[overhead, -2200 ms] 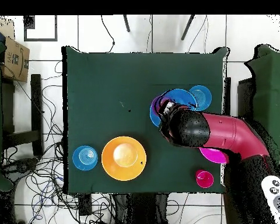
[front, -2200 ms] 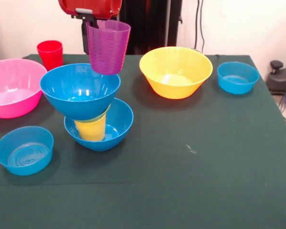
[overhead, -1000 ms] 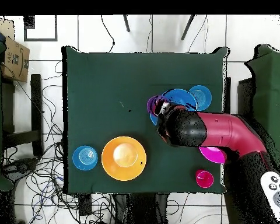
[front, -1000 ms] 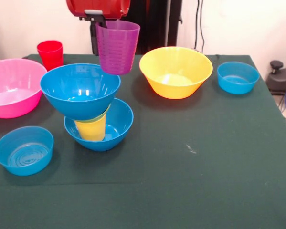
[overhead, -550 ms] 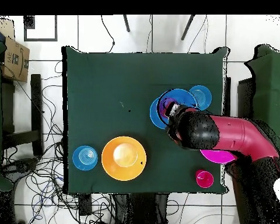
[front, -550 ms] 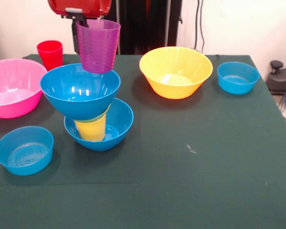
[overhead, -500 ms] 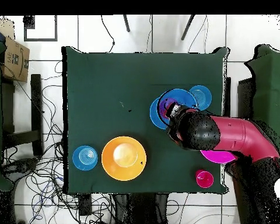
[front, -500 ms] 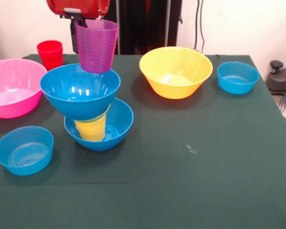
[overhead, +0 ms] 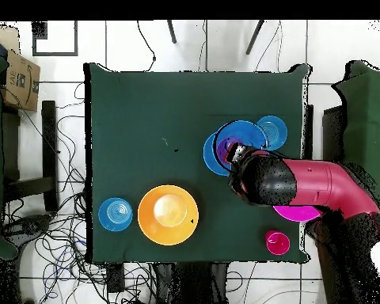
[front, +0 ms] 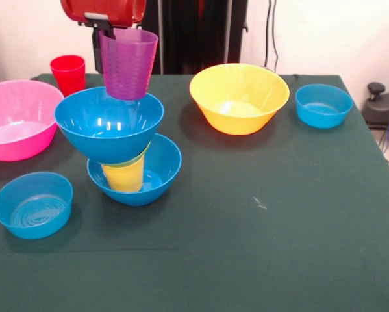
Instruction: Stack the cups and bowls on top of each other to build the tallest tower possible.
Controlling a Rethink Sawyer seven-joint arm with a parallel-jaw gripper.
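The tower stands left of centre in the front view: a deep blue bowl point(front: 142, 174) as base, a yellow cup point(front: 124, 177) in it, then a second deep blue bowl point(front: 108, 125), tilted. My gripper point(front: 116, 31) is shut on the rim of the purple cup point(front: 128, 64) and holds it upright over that top bowl, its bottom about at rim level. In the overhead view the purple cup point(overhead: 227, 147) shows beside the arm point(overhead: 304, 184), over the blue bowl point(overhead: 245, 133). A red cup point(front: 68, 73) stands at the back left.
A large pink bowl point(front: 17, 122) sits at the left edge, close to the tower. A large yellow-orange bowl point(front: 239, 97) sits back centre. Small light-blue bowls sit at the front left point(front: 33, 204) and back right point(front: 323, 105). Green cloth covers the table point(front: 259, 234).
The gripper has carried the purple cup leftward in the front view, from over the right edge of the top blue bowl towards its middle. The tower has not moved.
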